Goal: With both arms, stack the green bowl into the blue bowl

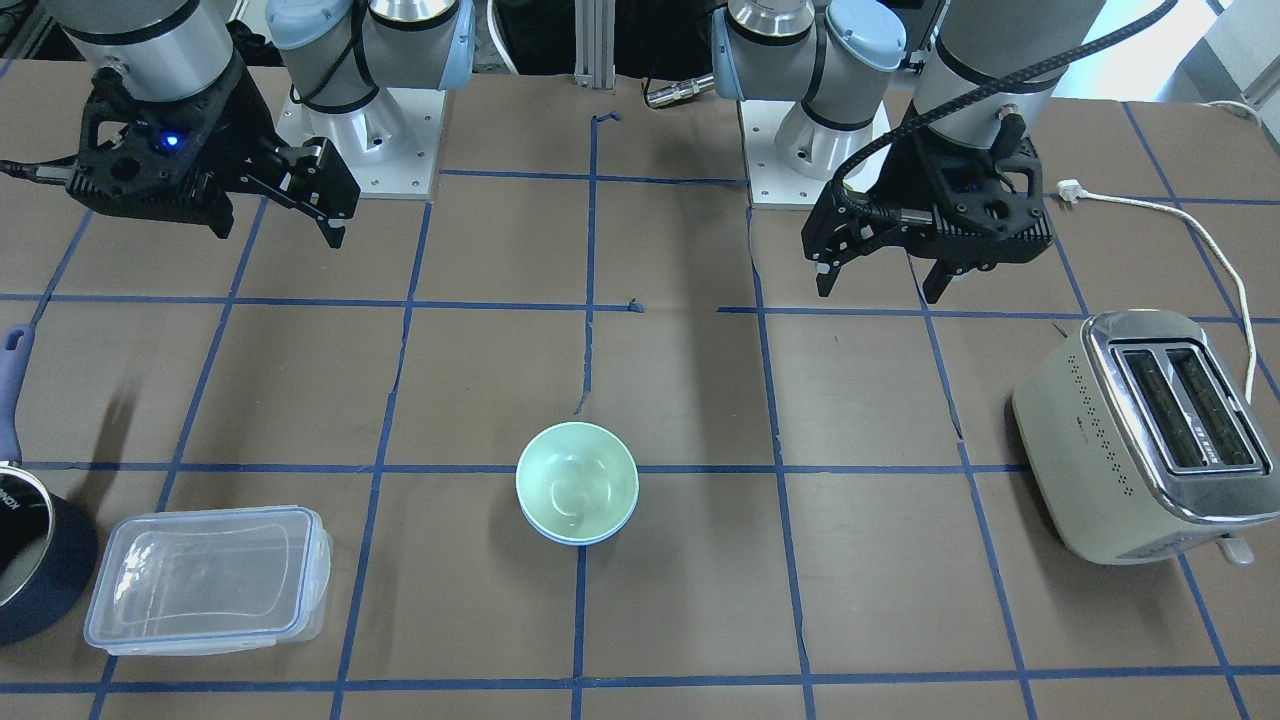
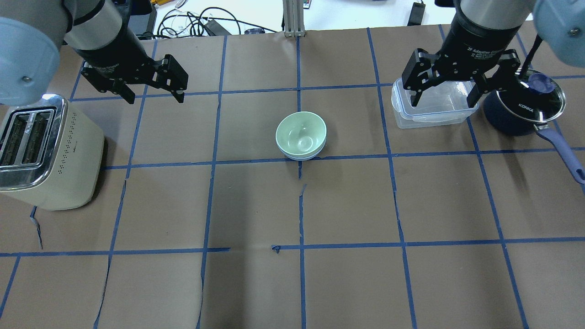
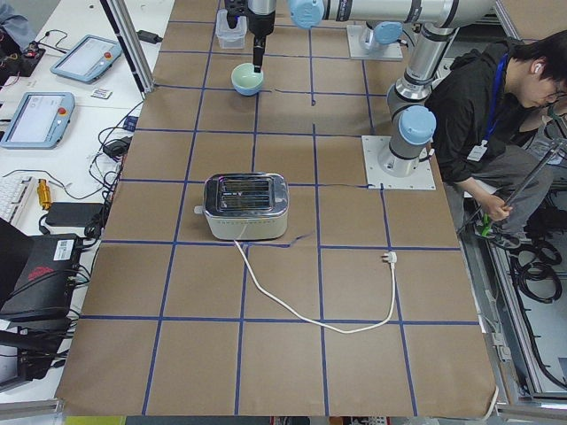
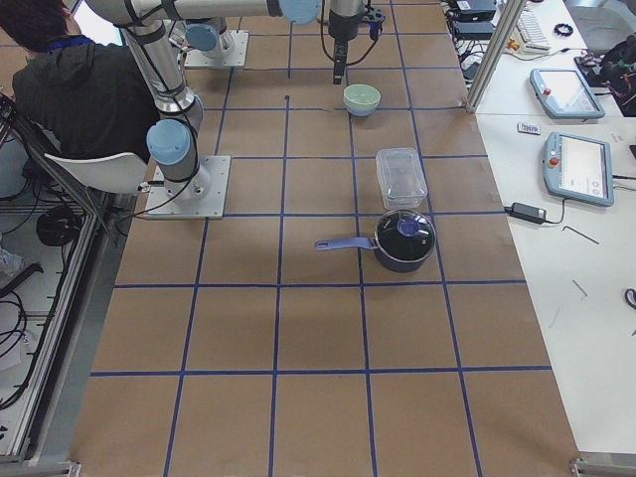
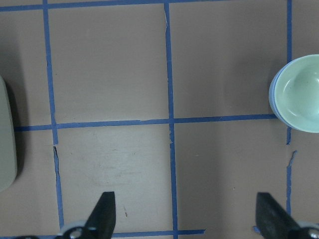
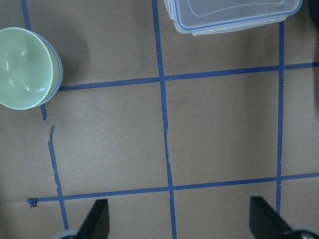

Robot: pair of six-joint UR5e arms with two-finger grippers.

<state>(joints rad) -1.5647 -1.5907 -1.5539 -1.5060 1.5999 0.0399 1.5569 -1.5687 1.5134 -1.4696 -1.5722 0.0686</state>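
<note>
The green bowl (image 1: pixel 576 480) sits nested inside the blue bowl (image 1: pixel 575 540) at the middle of the table; only the blue rim shows under it. The stack also shows in the overhead view (image 2: pixel 300 133). In the left wrist view the green bowl (image 5: pixel 301 92) is at the right edge. In the right wrist view it (image 6: pixel 22 67) is at the upper left. My left gripper (image 2: pixel 155 93) is open and empty, raised well to the stack's left. My right gripper (image 2: pixel 442 98) is open and empty, raised on my side of the clear container.
A cream toaster (image 2: pixel 45 151) stands at the table's left end, its white cord (image 1: pixel 1200 240) trailing behind. A clear lidded container (image 2: pixel 432 107) and a dark pot with a glass lid (image 2: pixel 523 103) stand at the right. A seated person (image 3: pixel 496 115) is behind the robot.
</note>
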